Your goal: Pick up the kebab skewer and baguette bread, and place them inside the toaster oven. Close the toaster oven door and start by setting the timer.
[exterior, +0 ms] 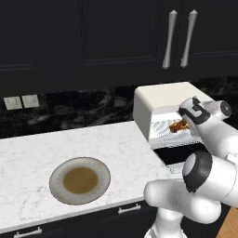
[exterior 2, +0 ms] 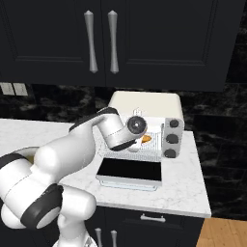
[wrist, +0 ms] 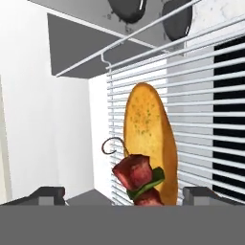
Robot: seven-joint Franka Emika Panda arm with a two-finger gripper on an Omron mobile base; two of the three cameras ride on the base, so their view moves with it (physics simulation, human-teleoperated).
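The cream-white toaster oven (exterior: 163, 98) stands on the counter with its door (exterior: 178, 154) folded down flat. On the wire rack (wrist: 201, 95) inside lies the golden baguette bread (wrist: 146, 134). The kebab skewer (wrist: 139, 178), with red and green chunks, rests across the baguette's near end. My gripper (wrist: 124, 195) is inside the oven mouth, open, its fingertips (wrist: 48, 194) wide apart on either side of the skewer and not touching it. From the left base view the skewer (exterior: 179, 125) shows just past my hand. The baguette (exterior 2: 146, 139) peeks out beside the wrist.
A round empty plate (exterior: 80, 180) sits on the white marble counter (exterior: 28, 158) left of the oven. Three dark knobs (exterior 2: 171, 139) line the oven's right side. Dark cabinets with silver handles (exterior: 169, 39) hang above. The open door (exterior 2: 129, 171) juts toward the counter's front edge.
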